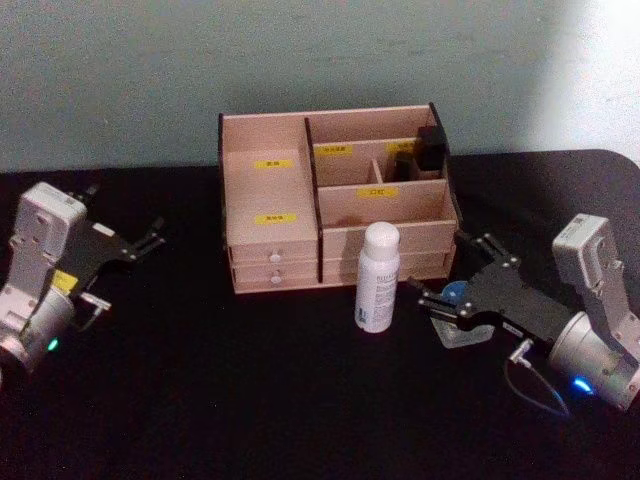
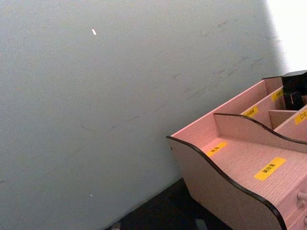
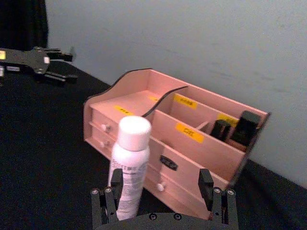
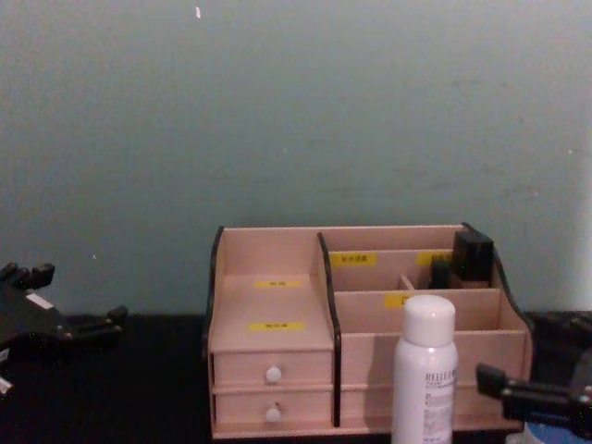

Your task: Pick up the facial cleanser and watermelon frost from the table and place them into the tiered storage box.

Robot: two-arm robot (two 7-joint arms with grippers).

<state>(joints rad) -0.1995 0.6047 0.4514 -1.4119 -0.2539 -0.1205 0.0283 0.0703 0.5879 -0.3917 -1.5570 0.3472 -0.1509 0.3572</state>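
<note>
Frosted plastic under a bright blue lid: that is the watermelon frost (image 1: 455, 293). It sits on the black table (image 1: 250, 400) just off the front right corner of the tiered storage box (image 1: 265, 135). I judge it light, stiff and squat, so it should not tip, but its round wall will probably be slick. Close across the widest part of the body below the lid, low enough that it cannot squirt upward.

Your right gripper (image 3: 160, 173) hangs over that jar near the same front corner. Its fingers are spread wide and hold nothing. You cannot tell from here whether either finger touches the jar.

The facial cleanser (image 1: 378, 280) stands upright just in front of the box's right-hand drawers, between them and you, and just beside one of the right gripper's fingers. It looks like a smooth, hollow plastic bottle, light and top-heavy. A nudge from that finger could topple it, so mind your clearance. When you take it, grip mid-body, not the rounded cap.

Your left gripper (image 1: 152, 232) is parked well off the box's left side, fingers apart and empty.

Small black items (image 1: 428, 148) already stand in the box's rear right compartment, so the nearer compartments look the easier targets.
</note>
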